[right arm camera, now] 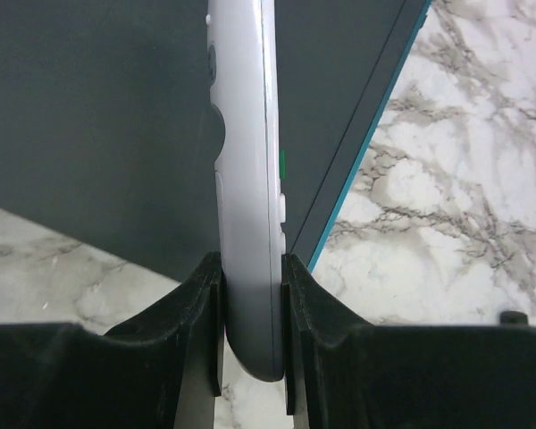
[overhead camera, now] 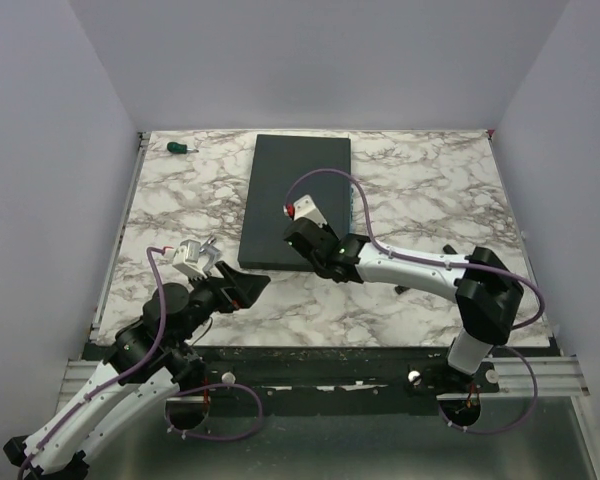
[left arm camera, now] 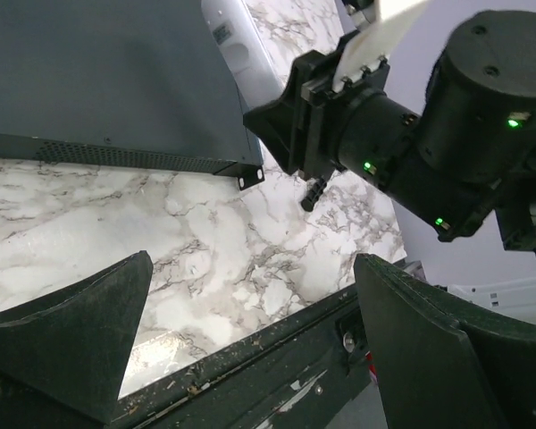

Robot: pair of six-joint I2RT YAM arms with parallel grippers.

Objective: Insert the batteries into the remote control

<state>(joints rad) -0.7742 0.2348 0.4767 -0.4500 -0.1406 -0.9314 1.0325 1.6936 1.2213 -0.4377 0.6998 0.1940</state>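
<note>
Two black-and-white robot arms reach over a white, grey-veined marble table top point(overhead camera: 430, 180). The right gripper point(right arm camera: 250, 268) has its black fingers point(right arm camera: 196, 304) drawn in narrow and pressed against both broad faces of the small white oblong remote control point(right arm camera: 246, 179), clamping it near one end. The remote stands on edge in that grip and points away from the wrist, over the large dark grey rectangular slab point(overhead camera: 300, 195), close to the slab's teal-trimmed right side. Small buttons, one of them green, show along the face turned toward that teal edge. Whether the remote's far end touches the slab I cannot tell. In the overhead view the handset is mostly hidden under the right wrist.

The left gripper point(left arm camera: 250, 264) hangs high over the near strip of marble with its two dark fingers point(left arm camera: 80, 331) spread wide and nothing between them. It sits just short of the slab's near edge and faces the right wrist.

Just off the slab's near right corner, a small black T-shaped tool point(left arm camera: 313, 192) lies on the marble under the right arm. At the far left corner of the table lies a small screwdriver with a green handle point(overhead camera: 180, 148), well apart from both arms.
</note>
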